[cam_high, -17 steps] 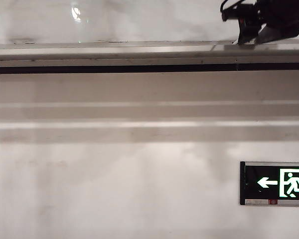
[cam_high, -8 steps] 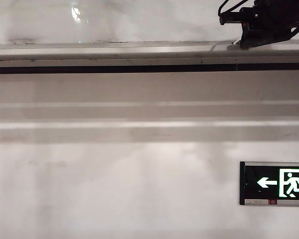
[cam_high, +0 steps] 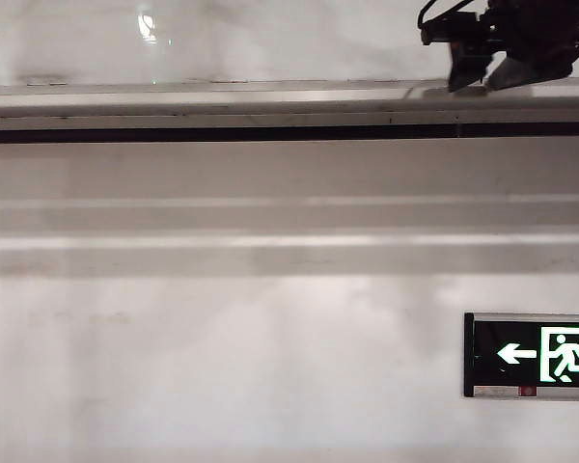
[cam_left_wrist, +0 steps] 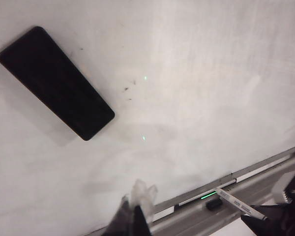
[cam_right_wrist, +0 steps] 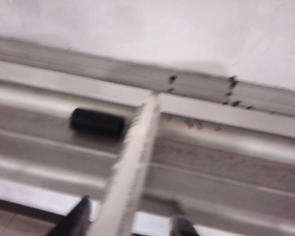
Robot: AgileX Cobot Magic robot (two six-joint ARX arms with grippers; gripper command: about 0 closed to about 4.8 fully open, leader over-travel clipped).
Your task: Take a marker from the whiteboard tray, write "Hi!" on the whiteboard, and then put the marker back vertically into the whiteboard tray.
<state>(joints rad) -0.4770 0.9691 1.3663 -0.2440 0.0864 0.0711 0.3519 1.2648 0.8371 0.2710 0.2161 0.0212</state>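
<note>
Two fingers of the right gripper (cam_high: 481, 82) stand apart over the right end of the long silver-grey metal whiteboard tray (cam_high: 222, 101), seen at the upper right of the exterior view.

1. Locate the slim white-barrelled marker (cam_right_wrist: 132, 162). In the right wrist view it runs between the open jaws. It lies close against one finger, with a gap to the other.
2. Check its long axis. It lies crosswise to the tray's length, with its far end at the tray's back edge, where the glossy white whiteboard (cam_high: 270, 39) begins.
3. Note the short black cylindrical cap (cam_right_wrist: 97, 122). It lies lengthwise in the tray channel just beside the barrel, apart from it and not fitted on it.
4. Treat the right arm as the nearer one. The marker sits directly ahead of its fingers, so any re-grip is a straight closing of the jaws.
5. The left gripper (cam_left_wrist: 135, 216) hangs before the board, well along the tray from the marker. Its fingers are together.

Markings: no "Hi!" is legible on the board, only faint specks near a flat black rectangular eraser (cam_left_wrist: 54, 81). Any print on the barrel is too small to read. The green-and-white exit sign (cam_high: 533, 354) carries an arrow and a running figure, but no letters.
</note>
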